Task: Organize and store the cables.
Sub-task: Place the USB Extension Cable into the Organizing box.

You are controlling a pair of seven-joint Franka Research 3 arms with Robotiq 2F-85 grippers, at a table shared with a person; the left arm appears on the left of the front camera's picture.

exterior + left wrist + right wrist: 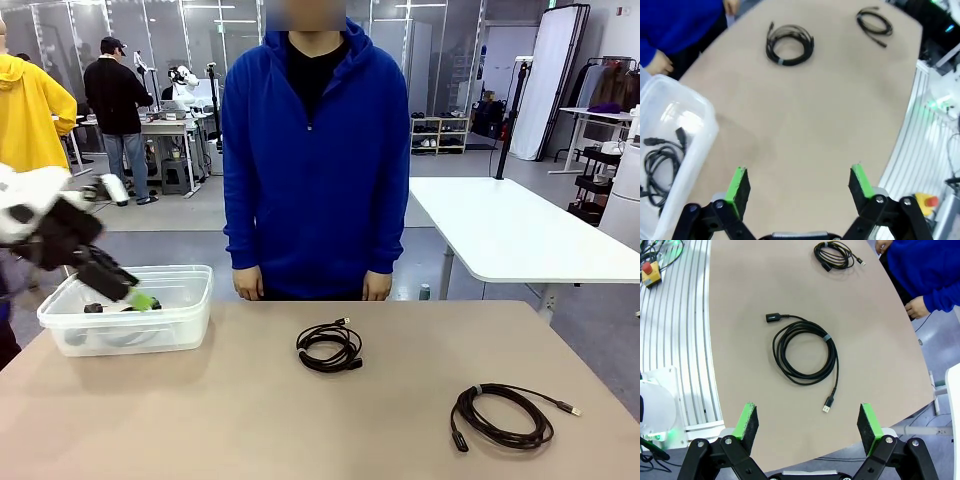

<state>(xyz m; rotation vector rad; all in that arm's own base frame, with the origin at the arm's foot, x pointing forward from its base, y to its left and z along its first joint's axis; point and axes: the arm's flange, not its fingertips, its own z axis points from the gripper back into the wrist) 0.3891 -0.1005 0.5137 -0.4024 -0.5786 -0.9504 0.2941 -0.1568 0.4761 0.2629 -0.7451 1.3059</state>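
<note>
Two coiled black cables lie on the tan table: a tight coil (pixel 330 347) in the middle and a wider coil (pixel 502 413) with a silver plug at the right front. The left wrist view shows the tight coil (pixel 789 44) and the wider coil (pixel 874 24) far ahead; the right wrist view shows the wider coil (pixel 805 353) just ahead and the tight coil (pixel 835 255) beyond. Another cable (pixel 660 160) lies inside the clear plastic bin (pixel 195 290). My left gripper (pixel 135 297) hangs open beside the bin, empty, as its own view (pixel 799 185) confirms. My right gripper (pixel 809 427) is open and empty above the table's edge.
A person in a blue hoodie (pixel 315 150) stands at the far side, hands (pixel 247 285) hanging at the table edge. A white table (pixel 520 235) stands behind at right. Bare tabletop (pixel 200 410) spreads between the bin and the coils.
</note>
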